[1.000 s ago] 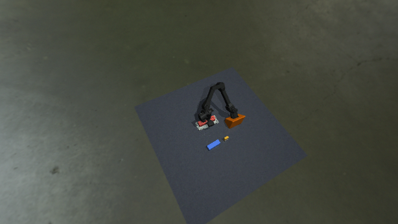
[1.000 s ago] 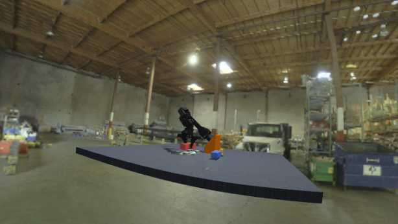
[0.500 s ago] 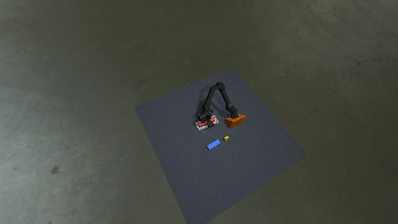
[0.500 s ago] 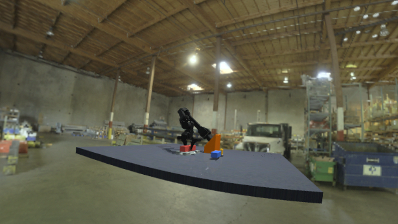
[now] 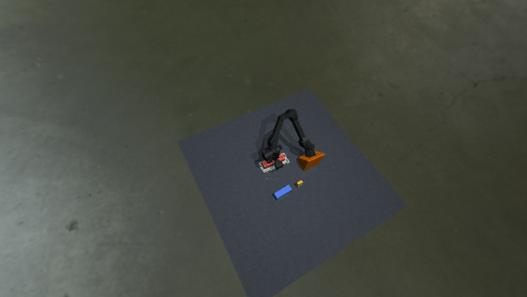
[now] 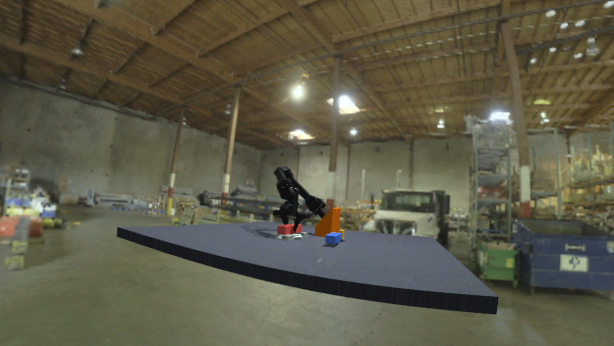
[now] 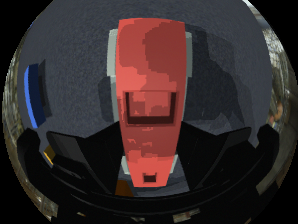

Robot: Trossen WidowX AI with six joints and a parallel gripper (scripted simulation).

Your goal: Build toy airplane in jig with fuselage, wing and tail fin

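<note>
The red fuselage lies lengthwise low in the pale cradle, whose walls show along both its sides. Whether it sits fully flat I cannot tell. My gripper is shut on the fuselage, one finger on each side, around its narrower half. The large wing socket and the small tail socket on top are empty. The blue wing lies on the mat away from the cradle. The small yellow tail fin is near the wing's end.
An orange wedge-shaped block stands at the arm's base, beyond the tail end of the fuselage. The dark mat carries everything and ends in a straight edge above the floor.
</note>
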